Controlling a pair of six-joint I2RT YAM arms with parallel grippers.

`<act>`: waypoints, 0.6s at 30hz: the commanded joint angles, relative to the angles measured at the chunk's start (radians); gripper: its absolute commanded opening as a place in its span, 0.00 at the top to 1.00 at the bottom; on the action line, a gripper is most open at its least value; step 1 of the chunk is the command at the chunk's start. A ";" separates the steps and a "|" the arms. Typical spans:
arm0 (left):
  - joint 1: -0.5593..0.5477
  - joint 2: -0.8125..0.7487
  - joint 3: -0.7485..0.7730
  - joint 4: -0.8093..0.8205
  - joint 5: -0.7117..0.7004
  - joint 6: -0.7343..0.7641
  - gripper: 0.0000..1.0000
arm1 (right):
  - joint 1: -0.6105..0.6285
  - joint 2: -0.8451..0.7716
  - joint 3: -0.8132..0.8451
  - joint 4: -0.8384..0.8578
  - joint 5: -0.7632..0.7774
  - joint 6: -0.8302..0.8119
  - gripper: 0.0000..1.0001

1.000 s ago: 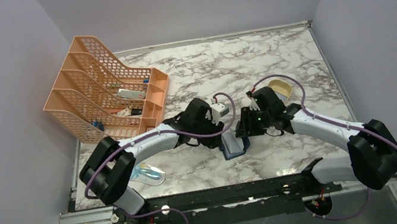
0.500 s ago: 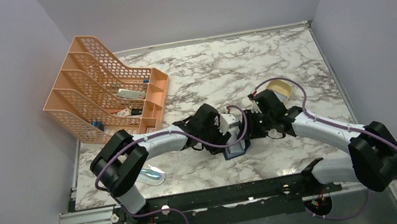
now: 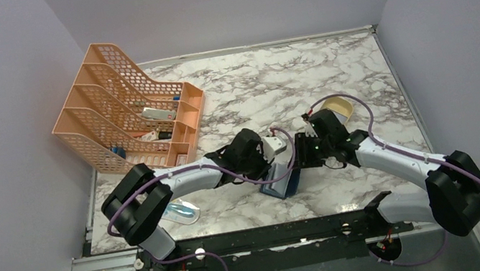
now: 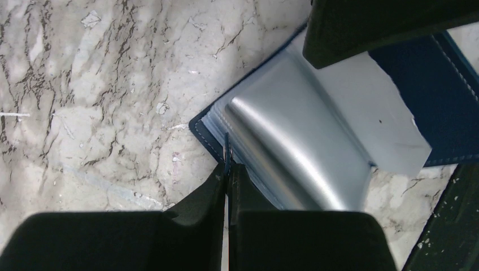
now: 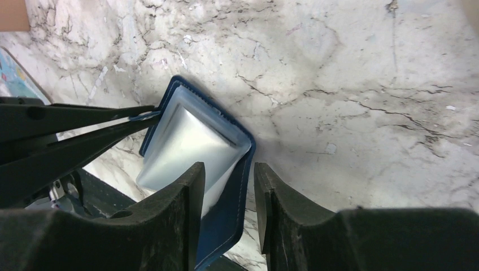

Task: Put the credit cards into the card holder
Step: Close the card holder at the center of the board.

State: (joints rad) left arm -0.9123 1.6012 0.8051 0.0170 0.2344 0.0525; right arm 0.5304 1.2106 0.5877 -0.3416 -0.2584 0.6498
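At the far left of the white marble-veined table [image 3: 272,79] stands one orange plastic mesh file rack [image 3: 117,100] with several slots. At least three small things lie in its near ends: one pale, one dark, one blue (too small to name). One tan oval tray [image 3: 340,106] sits right of centre, half hidden behind the right arm, so its contents cannot be told. One blue-patterned flat packet [image 3: 182,211] lies on the table at the near left, beside the left arm's base. The one small navy-blue folding card holder [image 3: 284,184] is near the middle of the table towards the near edge, between the two arms. It is spread open, with a stack of clear, silvery plastic sleeves [image 4: 294,147] bulging out of its cover. Both grippers meet at it. The left gripper [image 4: 228,169] is clenched tight, its two black fingertips pressed together on a thin sliver at the holder's left corner, where the navy cover and the sleeve edges meet. The right gripper [image 5: 228,169] comes in from the right with its jaws partly spread. It is grasping the holder's other side, with the navy cover and a wad of sleeves filling the gap between its fingers, one finger lying on the sleeves and the other behind the cover.
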 commanded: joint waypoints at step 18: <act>-0.004 -0.040 -0.133 0.298 -0.113 -0.506 1.00 | 0.006 -0.130 -0.043 0.047 -0.005 0.193 0.46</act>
State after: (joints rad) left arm -0.9123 1.5558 0.6880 0.2867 0.2142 -0.3222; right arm 0.5304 1.1076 0.5240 -0.3275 -0.2829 0.7959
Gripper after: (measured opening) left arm 0.029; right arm 0.521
